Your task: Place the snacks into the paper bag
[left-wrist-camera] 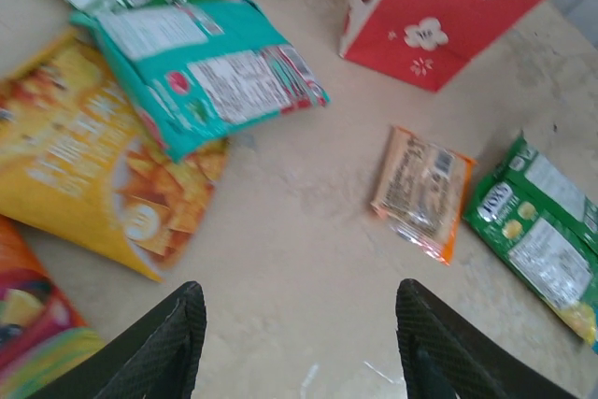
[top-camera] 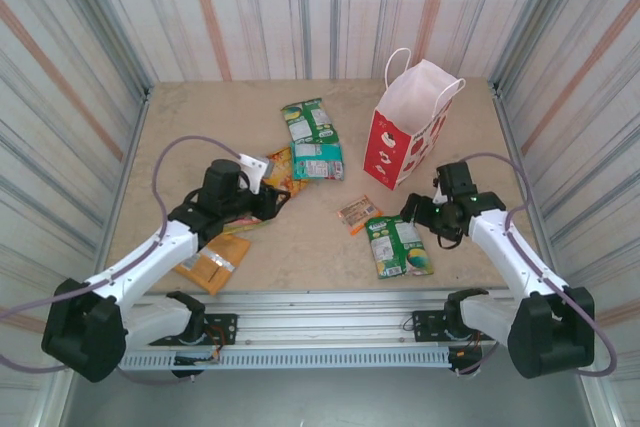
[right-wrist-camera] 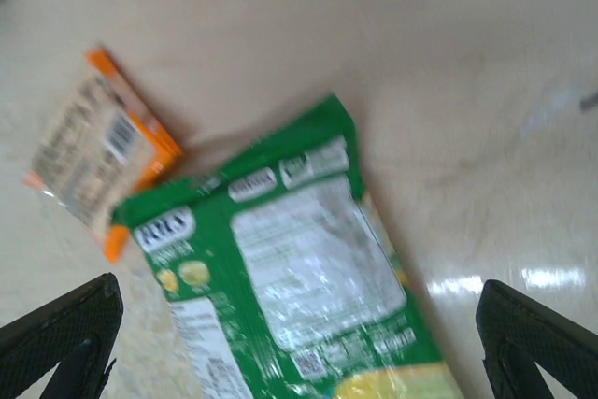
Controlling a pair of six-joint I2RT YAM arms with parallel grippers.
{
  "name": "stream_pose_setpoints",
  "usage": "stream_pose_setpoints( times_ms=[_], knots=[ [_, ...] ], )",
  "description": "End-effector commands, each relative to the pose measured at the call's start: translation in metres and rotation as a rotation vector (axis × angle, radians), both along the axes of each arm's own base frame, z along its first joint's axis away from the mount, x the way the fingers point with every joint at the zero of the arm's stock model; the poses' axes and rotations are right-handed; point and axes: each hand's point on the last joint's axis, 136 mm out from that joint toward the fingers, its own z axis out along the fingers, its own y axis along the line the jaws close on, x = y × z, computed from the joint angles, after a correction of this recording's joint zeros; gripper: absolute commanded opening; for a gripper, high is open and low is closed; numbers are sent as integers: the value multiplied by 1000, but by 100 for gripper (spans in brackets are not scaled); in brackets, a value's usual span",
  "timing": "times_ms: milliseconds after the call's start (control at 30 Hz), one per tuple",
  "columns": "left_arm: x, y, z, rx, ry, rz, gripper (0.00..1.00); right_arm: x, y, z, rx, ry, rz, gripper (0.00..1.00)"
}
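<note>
The upright red paper bag (top-camera: 395,152) with white printed shapes stands just beyond the right gripper (right-wrist-camera: 299,301), whose jaws are spread wide over a glossy green bag (right-wrist-camera: 280,231) lying flat. The left gripper (left-wrist-camera: 299,292), parted and empty, hovers with the yellow-orange bag (left-wrist-camera: 93,175) ahead-left and the small orange bar (left-wrist-camera: 420,189) ahead-right.

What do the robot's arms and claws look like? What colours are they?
The left arm and the right arm are made of smooth white pieces joined by chunky black joints, and each has a black base. A thin greyish-purple cable loops out beside each arm. The left claw and the right claw each have two black fingers with a criss-cross pattern.
</note>
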Motion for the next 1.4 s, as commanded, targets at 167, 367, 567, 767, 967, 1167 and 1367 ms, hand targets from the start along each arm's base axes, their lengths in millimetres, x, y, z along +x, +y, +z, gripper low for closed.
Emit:
stream_pose_setpoints(
  times_ms=[167,367,567,767,967,1167,1367],
  knots=[
    [-3,-22,2,-46,20,-31,57,-14,1,-40,-18,151,-63,82],
    [-3,-23,5,-32,13,-39,57,-6,4,-53,-35,157,-25,80],
    [-3,-21,2,-7,12,-40,57,-4,11,-66,-16,186,14,63],
    [-1,-23,4,1,9,-47,56,-5,18,-59,-6,166,62,25],
    [-3,-35,16,-20,1,-81,56,2,25,-25,43,22,73,3],
    [-15,-70,38,-195,37,-144,56,14,43,33,179,-203,99,0],
    [-27,-110,47,-386,78,-241,60,20,68,116,389,-526,182,0]
  ],
)
